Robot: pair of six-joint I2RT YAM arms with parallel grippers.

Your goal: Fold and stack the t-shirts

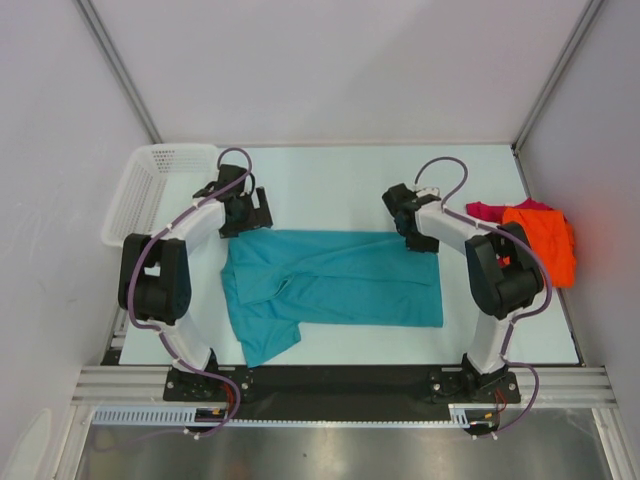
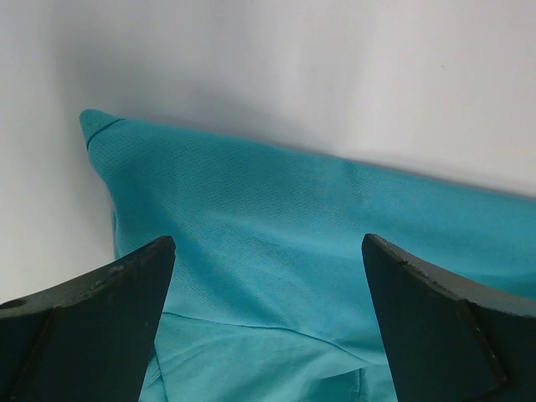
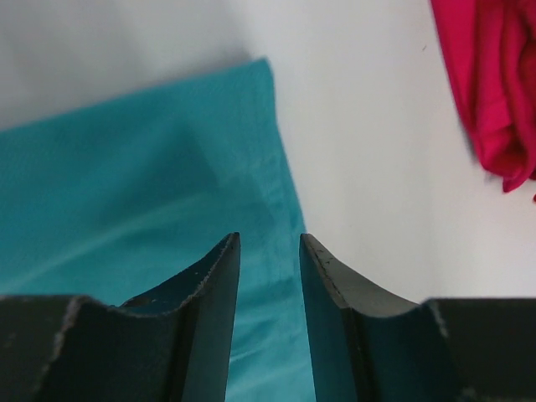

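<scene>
The teal-blue t-shirt (image 1: 330, 280) lies flat on the white table, folded into a long band with a sleeve sticking out at the near left. My left gripper (image 1: 245, 222) hovers over its far left corner, jaws wide open, cloth (image 2: 293, 226) below and nothing between the fingers (image 2: 268, 243). At the far right corner my right gripper (image 1: 420, 238) stands open with a narrow gap (image 3: 270, 239); the teal edge (image 3: 126, 193) lies beneath it, not pinched. The orange t-shirt (image 1: 545, 240) and the magenta-red t-shirt (image 1: 490, 210) lie bunched at the right edge (image 3: 494, 84).
A white mesh basket (image 1: 150, 185) stands at the table's far left corner, just left of my left arm. Grey walls close in the table on three sides.
</scene>
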